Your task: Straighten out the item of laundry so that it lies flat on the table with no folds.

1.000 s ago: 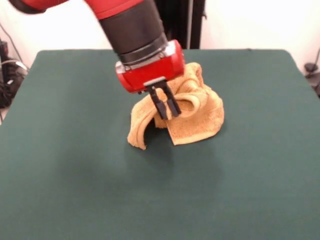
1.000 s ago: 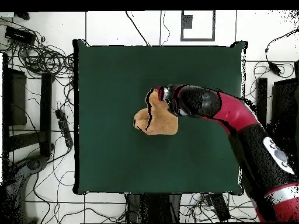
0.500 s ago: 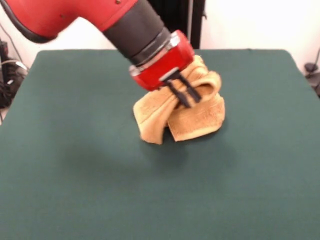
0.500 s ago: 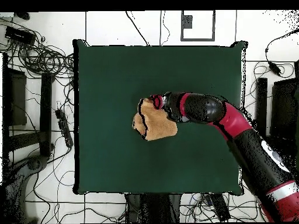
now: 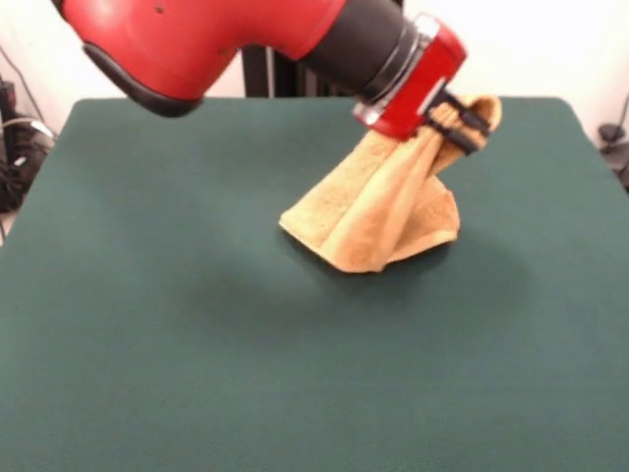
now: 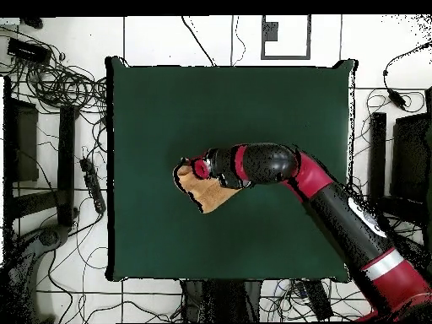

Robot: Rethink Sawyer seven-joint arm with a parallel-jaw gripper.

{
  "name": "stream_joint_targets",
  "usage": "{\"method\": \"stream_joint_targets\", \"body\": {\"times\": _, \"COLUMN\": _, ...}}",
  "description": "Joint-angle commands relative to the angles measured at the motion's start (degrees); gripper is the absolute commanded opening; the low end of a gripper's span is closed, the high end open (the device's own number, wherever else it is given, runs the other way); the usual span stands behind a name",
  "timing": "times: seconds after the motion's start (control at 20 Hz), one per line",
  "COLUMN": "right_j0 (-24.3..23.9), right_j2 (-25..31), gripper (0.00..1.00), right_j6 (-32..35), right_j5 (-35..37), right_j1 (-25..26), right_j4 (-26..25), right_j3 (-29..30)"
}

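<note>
The orange-tan towel (image 5: 378, 216) hangs in a bunched cone from my gripper (image 5: 464, 125), which is shut on its upper corner. Its lower folds still rest on the dark green table (image 5: 147, 324), a little right of the middle in the front view. A small flap of towel pokes out past the black fingers (image 5: 454, 119). From overhead, the towel (image 6: 207, 194) shows as a small crumpled wedge left of the table's (image 6: 169, 110) middle, and the gripper (image 6: 192, 169) sits over its left end, with the arm covering part of the cloth.
Green cloth stretches on all sides of the towel. Off the table's edges, cables and stands (image 6: 51, 84) lie on the floor. The red and black arm (image 6: 337, 211) reaches in across the table's lower right part in the overhead view.
The gripper has lifted and carried the held corner rightward in the front view, leftward overhead. The towel has gone from a low crumpled heap to a taller stretched cone.
</note>
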Motion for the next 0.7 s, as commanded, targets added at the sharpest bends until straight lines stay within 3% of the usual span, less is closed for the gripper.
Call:
{"method": "stream_joint_targets", "body": {"times": 0.05, "right_j0": -0.28, "right_j2": 5.4, "gripper": 0.0, "right_j6": -19.56, "right_j5": 9.08, "right_j1": 4.89, "right_j4": -2.39, "right_j3": 4.39}}
{"method": "stream_joint_targets", "body": {"times": 0.7, "right_j0": -5.84, "right_j2": 6.48, "gripper": 0.0, "right_j6": -23.71, "right_j5": 14.7, "right_j1": 10.05, "right_j4": -5.73, "right_j3": 3.88}}
